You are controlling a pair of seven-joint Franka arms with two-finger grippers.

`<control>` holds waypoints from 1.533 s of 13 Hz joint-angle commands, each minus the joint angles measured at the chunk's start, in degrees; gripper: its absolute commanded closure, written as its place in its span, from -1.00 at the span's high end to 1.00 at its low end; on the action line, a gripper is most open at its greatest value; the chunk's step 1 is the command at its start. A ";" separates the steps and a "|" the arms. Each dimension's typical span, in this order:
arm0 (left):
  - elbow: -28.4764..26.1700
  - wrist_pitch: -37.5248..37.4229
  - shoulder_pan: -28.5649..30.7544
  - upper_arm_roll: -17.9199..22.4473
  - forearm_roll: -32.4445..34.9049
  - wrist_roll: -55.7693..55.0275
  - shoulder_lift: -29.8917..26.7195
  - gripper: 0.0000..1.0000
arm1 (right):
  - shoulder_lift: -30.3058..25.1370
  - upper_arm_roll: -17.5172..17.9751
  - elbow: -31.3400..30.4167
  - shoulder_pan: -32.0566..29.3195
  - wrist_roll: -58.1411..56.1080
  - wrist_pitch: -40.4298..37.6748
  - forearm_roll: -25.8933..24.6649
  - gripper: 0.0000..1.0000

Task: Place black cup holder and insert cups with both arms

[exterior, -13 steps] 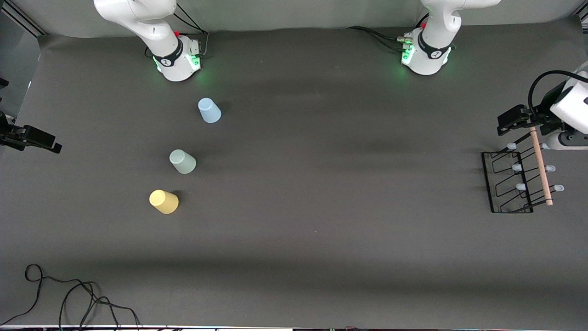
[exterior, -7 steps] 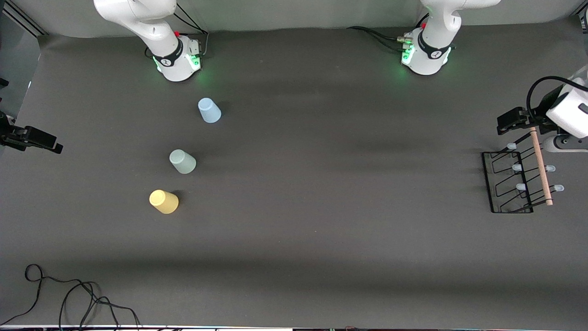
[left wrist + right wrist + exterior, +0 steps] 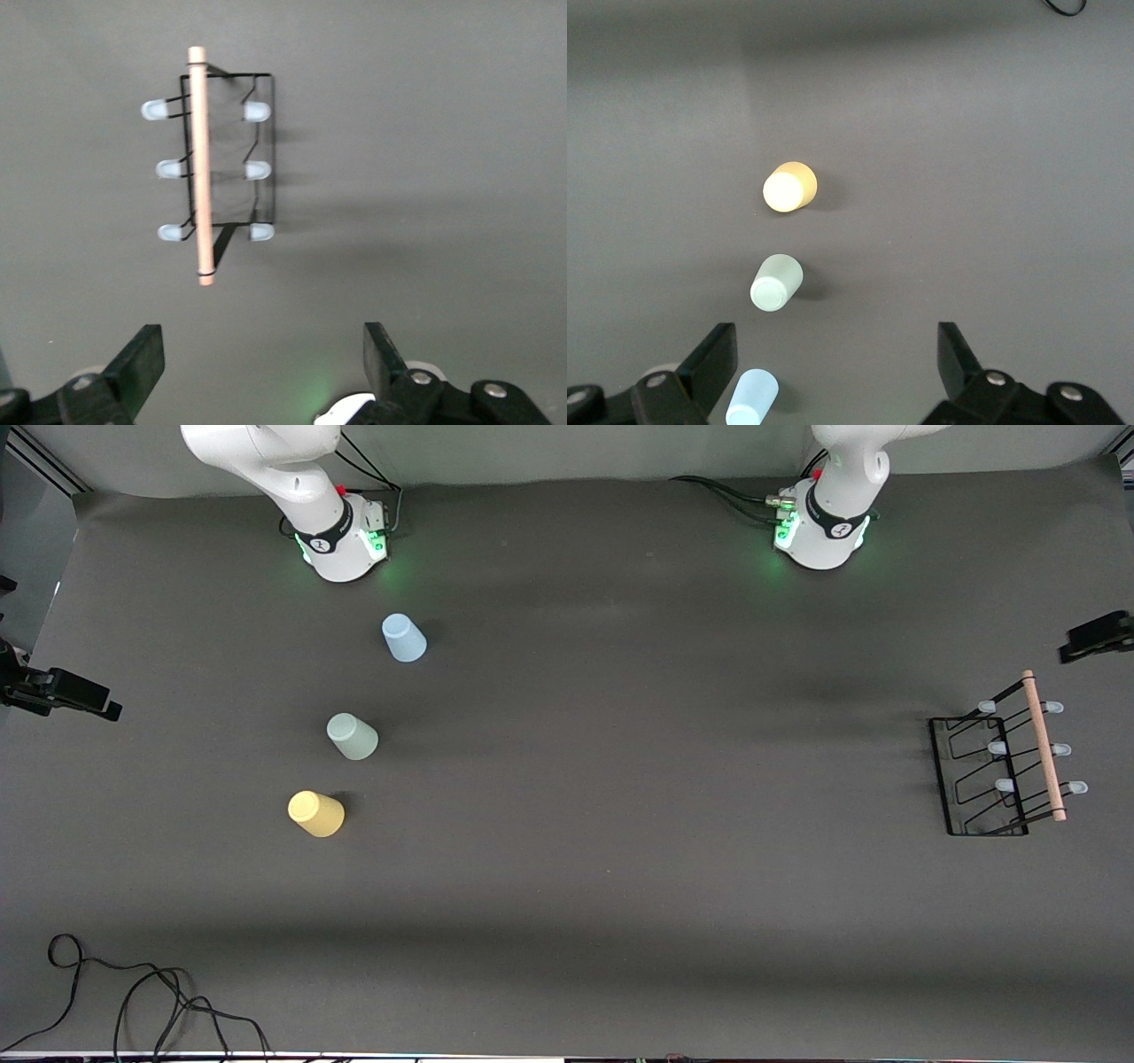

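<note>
- The rack stands on the bench near the edge at the left arm's end, its wooden rod on top.
- The blue cup, green cup and yellow cup sit upside down in a row toward the right arm's end.
- The left hand hangs over the bench beside the rack, fingers spread, holding nothing.
- The right hand hangs above the cups, fingers spread, holding nothing.
</note>
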 commanded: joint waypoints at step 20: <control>-22.34 40.42 7.08 -0.94 1.52 10.94 10.64 0.93 | 0.14 -0.41 0.76 0.37 -1.34 -1.19 -0.69 1.00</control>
